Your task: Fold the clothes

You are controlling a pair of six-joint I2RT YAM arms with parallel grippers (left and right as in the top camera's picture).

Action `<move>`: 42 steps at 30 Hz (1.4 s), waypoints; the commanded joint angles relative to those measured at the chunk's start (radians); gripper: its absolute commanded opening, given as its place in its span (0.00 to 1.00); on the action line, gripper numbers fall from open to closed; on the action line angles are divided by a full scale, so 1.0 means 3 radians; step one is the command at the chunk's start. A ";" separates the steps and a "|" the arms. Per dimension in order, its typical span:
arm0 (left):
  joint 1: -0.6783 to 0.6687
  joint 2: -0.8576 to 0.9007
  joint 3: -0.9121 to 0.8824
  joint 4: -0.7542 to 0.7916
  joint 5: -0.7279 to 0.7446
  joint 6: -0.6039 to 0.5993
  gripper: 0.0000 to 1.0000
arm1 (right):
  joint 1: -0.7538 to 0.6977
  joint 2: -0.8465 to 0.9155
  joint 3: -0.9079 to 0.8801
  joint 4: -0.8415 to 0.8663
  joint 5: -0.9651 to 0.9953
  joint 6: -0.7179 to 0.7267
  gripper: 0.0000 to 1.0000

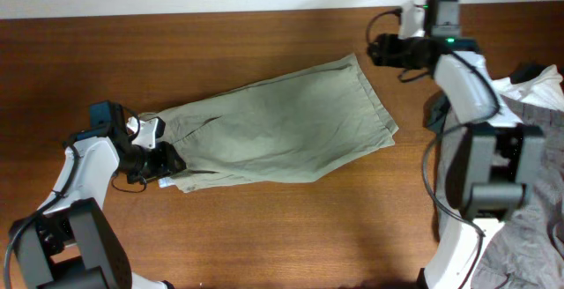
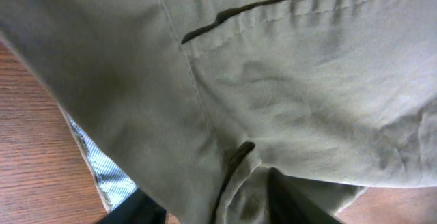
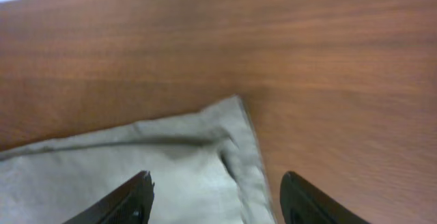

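Note:
The khaki shorts lie flat and folded lengthwise across the middle of the wooden table, waistband at the left and leg hems at the right. My left gripper is at the waistband end. In the left wrist view its fingers stand apart with bunched khaki cloth between them, and a pale striped lining shows at the edge. My right gripper hovers open just beyond the far hem corner. In the right wrist view that corner lies between its open fingers.
A heap of other garments lies at the right edge: white and dark pieces and grey cloth beside the right arm's base. Bare wood table surrounds the shorts.

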 commanded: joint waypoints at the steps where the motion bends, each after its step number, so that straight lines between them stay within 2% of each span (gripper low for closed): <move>1: -0.0009 -0.0061 -0.0024 -0.0010 0.0048 0.0036 0.53 | 0.0211 0.0374 0.0024 0.0206 0.0081 0.0197 0.64; 4: -0.0009 -0.0061 -0.0024 -0.0039 0.0048 0.0036 0.56 | 0.0248 0.0610 0.0024 0.0306 0.0019 0.0277 0.63; 6: -0.0009 -0.0061 -0.0024 -0.0036 0.0048 0.0036 0.56 | 0.0268 0.0662 0.0024 0.0318 -0.0163 0.0275 0.54; 8: -0.0009 -0.0061 -0.0024 -0.0037 0.0048 0.0034 0.56 | 0.0306 0.0657 0.0031 0.0333 -0.0221 0.0278 0.13; 9: -0.0009 -0.0061 -0.0024 -0.0045 0.0048 0.0034 0.56 | 0.0303 0.0598 0.0084 0.0338 -0.0253 0.0301 0.05; 14: -0.0009 -0.0061 -0.0024 -0.0047 0.0046 0.0034 0.56 | 0.0217 0.0418 0.0612 0.0276 -0.0217 0.0415 0.04; 16: -0.0009 -0.0061 -0.0024 -0.0050 0.0046 0.0034 0.56 | 0.0221 0.0422 0.0617 0.0300 0.0181 0.0417 0.04; 17: -0.0009 -0.0061 -0.0024 -0.0062 0.0046 0.0034 0.57 | 0.0220 0.0451 0.0617 0.0305 0.0450 0.0495 0.06; 18: -0.0006 -0.0061 -0.0023 -0.0097 0.0046 0.0034 0.61 | 0.0217 0.0478 0.0615 0.0313 0.0556 0.0497 0.34; 19: -0.0006 -0.0061 -0.0023 -0.0121 0.0037 0.0036 0.61 | 0.0212 0.0500 0.0617 0.0298 0.0587 0.0483 0.73; 21: -0.0006 -0.0061 -0.0023 -0.0137 0.0038 0.0034 0.61 | 0.0141 0.0459 0.0618 0.0015 0.0570 0.0465 0.99; 22: -0.0006 -0.0061 -0.0018 -0.0135 0.0051 0.0034 0.61 | 0.0080 0.0383 0.0618 -0.0192 0.0487 0.0464 0.99; 23: -0.0006 -0.0061 -0.0013 -0.0123 0.0089 0.0034 0.61 | 0.0045 0.0323 0.0618 -0.0357 0.0409 0.0463 0.96; 24: -0.0006 -0.0061 -0.0010 -0.0083 0.0160 0.0034 0.61 | -0.0019 0.0197 0.0618 -0.0768 0.0291 0.0463 0.90; 25: -0.0006 -0.0061 -0.0010 -0.0034 0.0187 0.0034 0.61 | -0.0051 0.0120 0.0618 -0.1101 0.0231 0.0463 0.79; 26: -0.0006 -0.0061 -0.0010 0.0039 0.0187 0.0034 0.61 | -0.0051 0.0084 0.0617 -0.1469 0.0224 0.0463 0.74; 27: -0.0008 -0.0061 -0.0010 0.0108 0.0187 0.0034 0.61 | -0.0041 0.0084 0.0613 -0.1783 0.0249 0.0462 0.74; 28: -0.0006 -0.0061 -0.0010 0.0209 0.0186 0.0036 0.61 | -0.0004 0.0120 0.0533 -0.2070 0.0404 0.0462 0.78; 29: -0.0008 -0.0061 -0.0011 0.0305 0.0186 0.0036 0.61 | 0.0013 0.0136 0.0426 -0.2140 0.0598 0.0465 0.80; 30: -0.0010 -0.0053 -0.0011 0.0402 0.0187 0.0034 0.56 | 0.0023 0.0137 0.0240 -0.2051 0.0730 0.0476 0.80; 31: -0.0010 -0.0042 -0.0011 0.0458 0.0186 0.0036 0.53 | 0.0022 0.0139 0.0071 -0.1907 0.0763 0.0476 0.75; 33: -0.0009 0.0009 -0.0011 0.0538 0.0169 0.0062 0.40 | 0.0018 0.0144 -0.0359 -0.1565 0.0762 0.0486 0.63; 34: -0.0009 0.0023 -0.0011 0.0548 0.0170 0.0062 0.37 | 0.0019 0.0144 -0.0473 -0.1466 0.0759 0.0529 0.61; 35: -0.0009 0.0034 -0.0011 0.0563 0.0169 0.0064 0.31 | 0.0019 0.0144 -0.0635 -0.1340 0.0760 0.0563 0.51; 36: -0.0009 0.0041 -0.0011 0.0580 0.0172 0.0134 0.18 | 0.0018 0.0144 -0.0771 -0.1289 0.0760 0.0595 0.22; 37: -0.0005 0.0041 -0.0011 0.0595 0.0139 0.0148 0.10 | 0.0018 0.0144 -0.0800 -0.1425 0.0757 0.0696 0.10; 38: 0.0000 0.0041 -0.0010 0.0599 0.0085 0.0149 0.02 | 0.0020 0.0137 -0.0800 -0.1579 0.0754 0.0713 0.04; 40: 0.0047 0.0041 -0.0010 0.0596 0.0009 0.0145 0.02 | 0.0067 0.0047 -0.0800 -0.2089 0.0735 0.0708 0.04; 41: 0.0097 0.0041 -0.0006 0.0589 0.0011 0.0118 0.11 | 0.0069 -0.0041 -0.0800 -0.2227 0.0754 0.0707 0.05; 42: 0.0145 0.0041 0.0006 0.0576 0.0023 0.0107 0.28 | 0.0064 -0.0136 -0.0800 -0.2235 0.0800 0.0710 0.17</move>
